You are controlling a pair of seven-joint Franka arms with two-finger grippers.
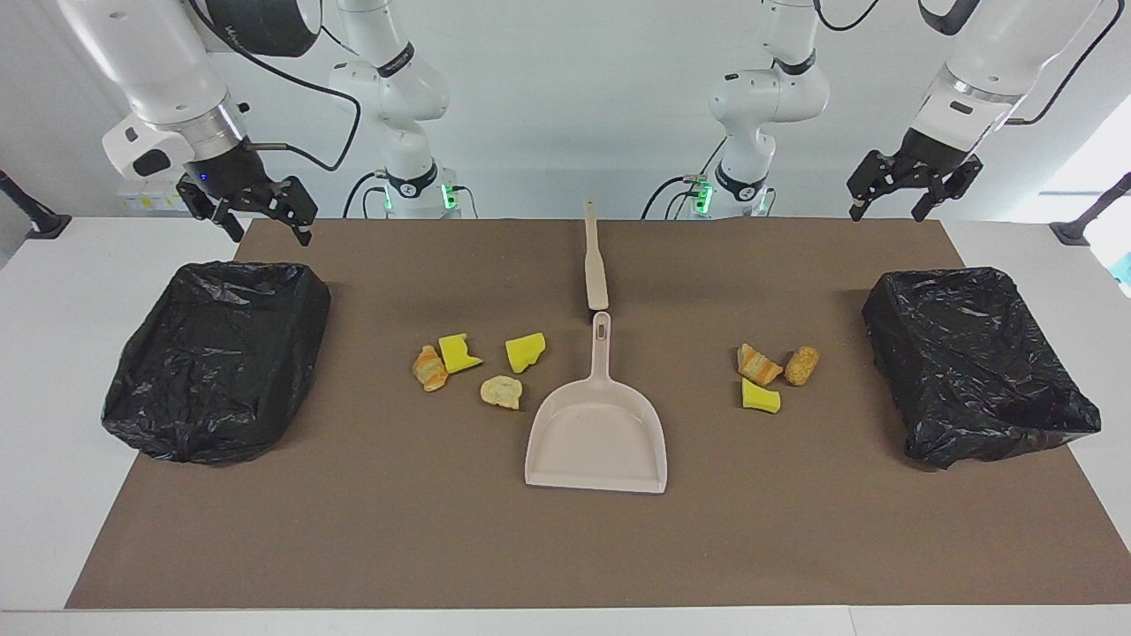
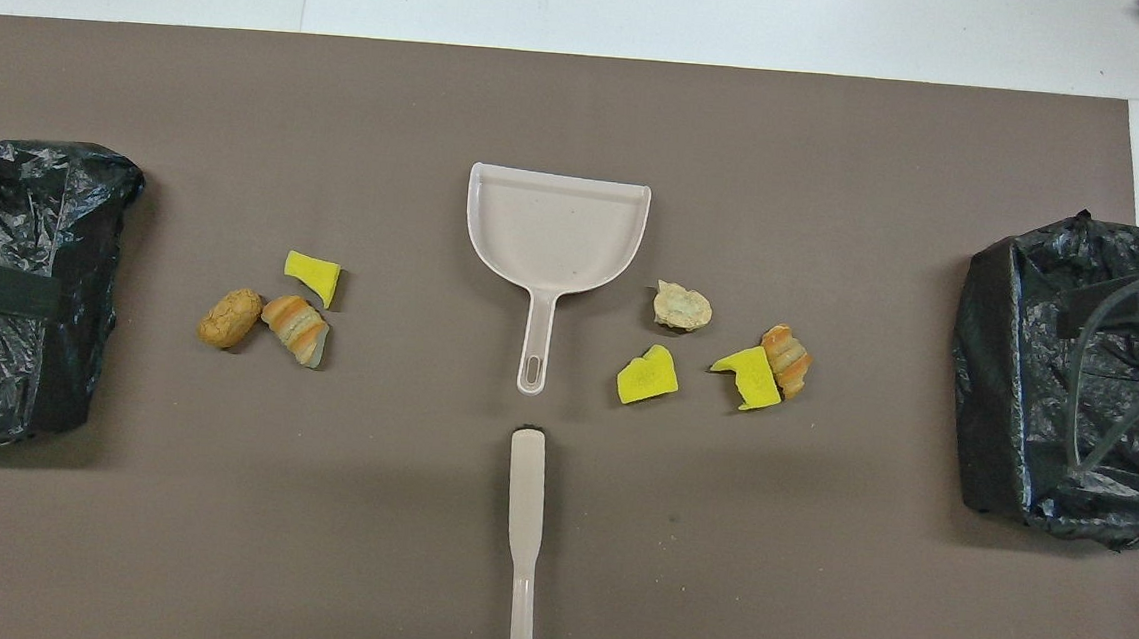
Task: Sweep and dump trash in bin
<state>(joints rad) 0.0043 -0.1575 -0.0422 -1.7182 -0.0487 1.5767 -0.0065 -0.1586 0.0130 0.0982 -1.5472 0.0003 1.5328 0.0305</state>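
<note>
On my table (image 1: 53, 424) I list one brown mat (image 1: 565, 548), with everything placed from the dustpan (image 1: 597, 433) at its middle. Brush (image 1: 595, 256): in line with the dustpan's handle, nearer the robots. Four scraps (image 1: 459, 353) beside the dustpan toward the right arm's end; three scraps (image 1: 762, 396) toward the left arm's end. Two bins lined with black bags (image 1: 216, 358) (image 1: 976, 362), one at each end.

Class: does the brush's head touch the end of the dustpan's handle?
Apart. The overhead view shows a strip of brown mat between the brush and the dustpan handle's end; in the facing view the two only seem to meet.
</note>
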